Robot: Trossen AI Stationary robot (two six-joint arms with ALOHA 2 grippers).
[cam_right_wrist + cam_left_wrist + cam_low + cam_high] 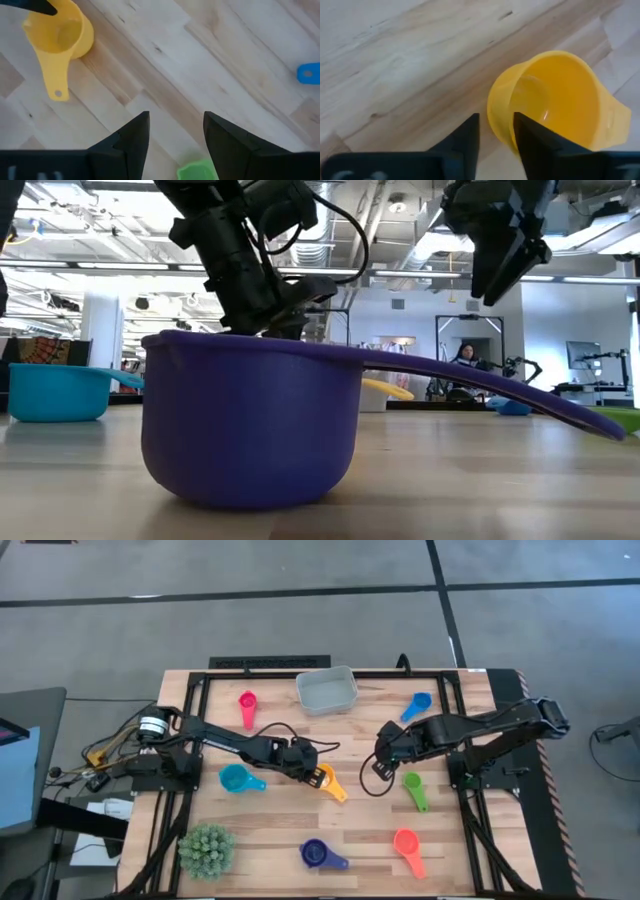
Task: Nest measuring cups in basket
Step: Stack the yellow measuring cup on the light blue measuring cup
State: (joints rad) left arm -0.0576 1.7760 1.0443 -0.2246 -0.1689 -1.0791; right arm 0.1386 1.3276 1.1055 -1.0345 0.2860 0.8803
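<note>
Left wrist view: left gripper (496, 137) narrowly astride glossy yellow measuring cup (555, 100) rim.

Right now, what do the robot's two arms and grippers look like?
Both arms are dark, jointed links with loose black cables looping near the wrists. The left gripper and right gripper each have two flat, black, tapered fingers. The left arm's base carries a silver-ringed joint and orange wiring.

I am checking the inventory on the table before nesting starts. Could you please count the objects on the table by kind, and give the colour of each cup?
Measuring cups: 7: pink-red, blue, light blue, yellow, green, dark blue, orange
Basket: 1
Spiky green plant: 1
Total: 9
</note>
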